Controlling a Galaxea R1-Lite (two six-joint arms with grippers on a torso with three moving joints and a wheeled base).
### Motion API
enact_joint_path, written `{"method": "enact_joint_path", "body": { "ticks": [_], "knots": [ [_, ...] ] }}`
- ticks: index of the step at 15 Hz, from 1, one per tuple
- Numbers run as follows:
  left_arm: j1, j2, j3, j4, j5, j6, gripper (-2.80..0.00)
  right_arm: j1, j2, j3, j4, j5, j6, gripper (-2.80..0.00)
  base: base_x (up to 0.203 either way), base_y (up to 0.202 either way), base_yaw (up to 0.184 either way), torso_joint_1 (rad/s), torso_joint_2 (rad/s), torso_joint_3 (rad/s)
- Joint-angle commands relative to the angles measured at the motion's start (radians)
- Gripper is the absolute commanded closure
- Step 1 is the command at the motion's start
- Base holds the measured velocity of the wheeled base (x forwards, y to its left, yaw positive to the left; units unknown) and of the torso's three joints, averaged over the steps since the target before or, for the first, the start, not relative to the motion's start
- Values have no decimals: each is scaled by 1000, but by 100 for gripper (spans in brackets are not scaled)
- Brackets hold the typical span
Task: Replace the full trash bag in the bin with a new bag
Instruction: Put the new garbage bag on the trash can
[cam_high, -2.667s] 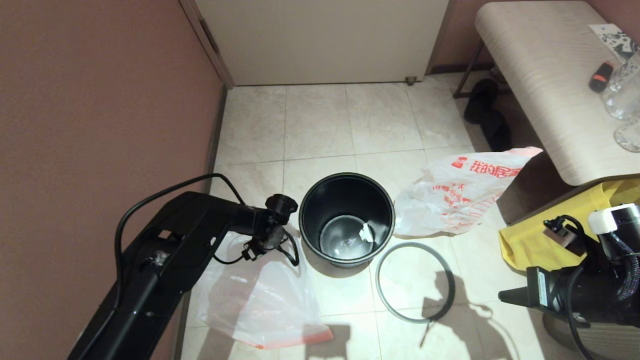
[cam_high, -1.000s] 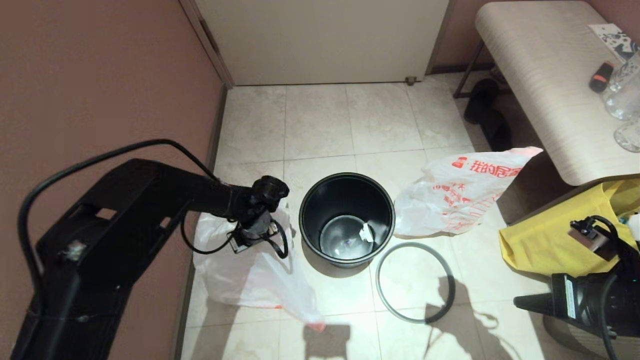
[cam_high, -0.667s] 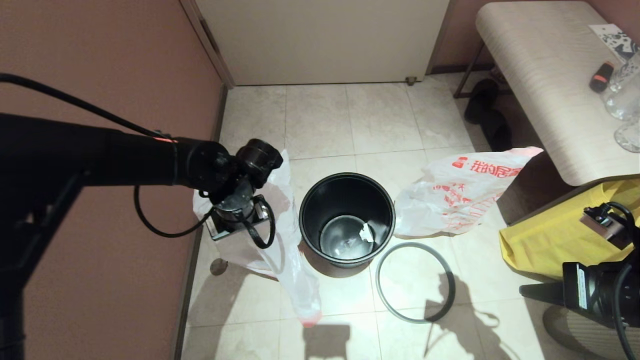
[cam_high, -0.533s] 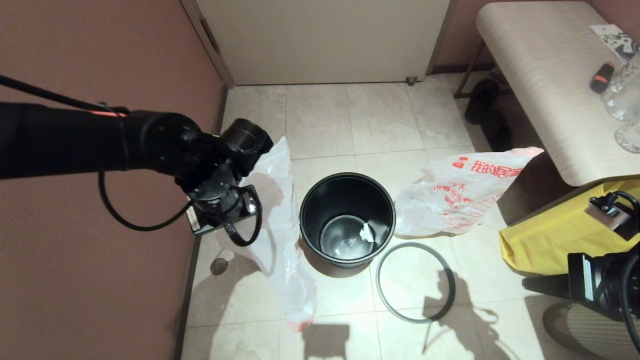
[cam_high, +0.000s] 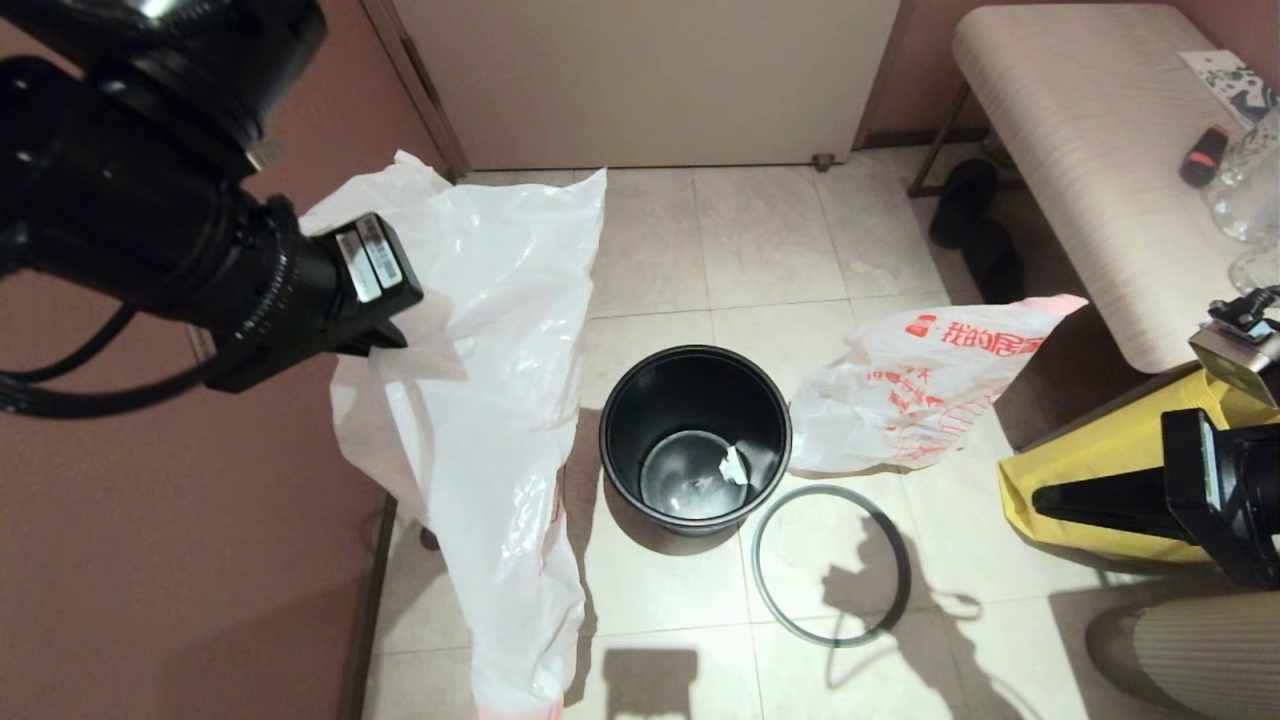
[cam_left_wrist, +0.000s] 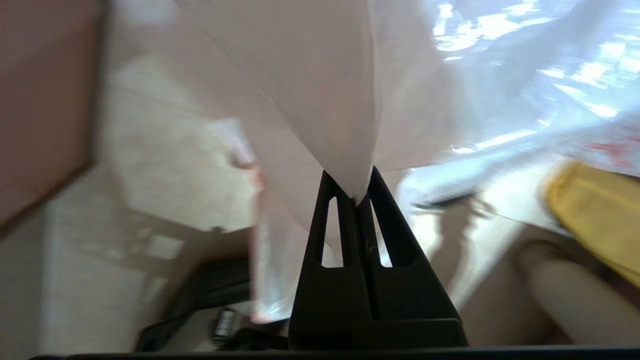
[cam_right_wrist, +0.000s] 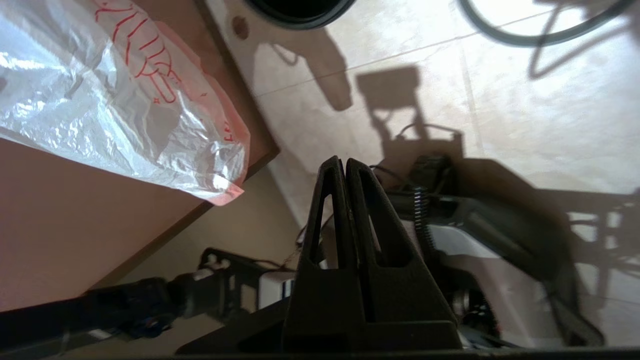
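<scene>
Our left gripper (cam_left_wrist: 356, 192), raised high beside the wall, is clamped on the new bag (cam_high: 480, 400), which hangs down left of the bin (cam_high: 694, 440). The full trash bag (cam_high: 915, 390), with its red logo and "我的" lettering, lies right of the bin. Our right gripper (cam_right_wrist: 345, 167) hovers high, fingers together, empty.

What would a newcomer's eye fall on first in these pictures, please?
Probably the new bag, hanging long and white from the left claw, which is shut on its edge, left of the bin. The bin stands unlined, with a white scrap inside, on the tiled floor. The red-printed full trash bag lies to its right and the grey hoop lies flat in front.
</scene>
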Motion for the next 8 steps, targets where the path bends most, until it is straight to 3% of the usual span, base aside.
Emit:
{"method": "enact_joint_path", "body": {
  "ticks": [1, 4, 8],
  "knots": [
    [-4, -14, -76, -2, -81, -3, 0, 51, 61, -27, -2, 6, 35, 0, 0, 0, 0, 0, 0, 0],
    [-20, 53, -91, -125, -159, -1, 0, 110, 167, -70, -40, 6, 63, 0, 0, 0, 0, 0, 0, 0],
    [-4, 166, -91, -386, -252, -2, 0, 159, 306, -192, -48, 1, 30, 0, 0, 0, 0, 0, 0, 0]
  ]
}}
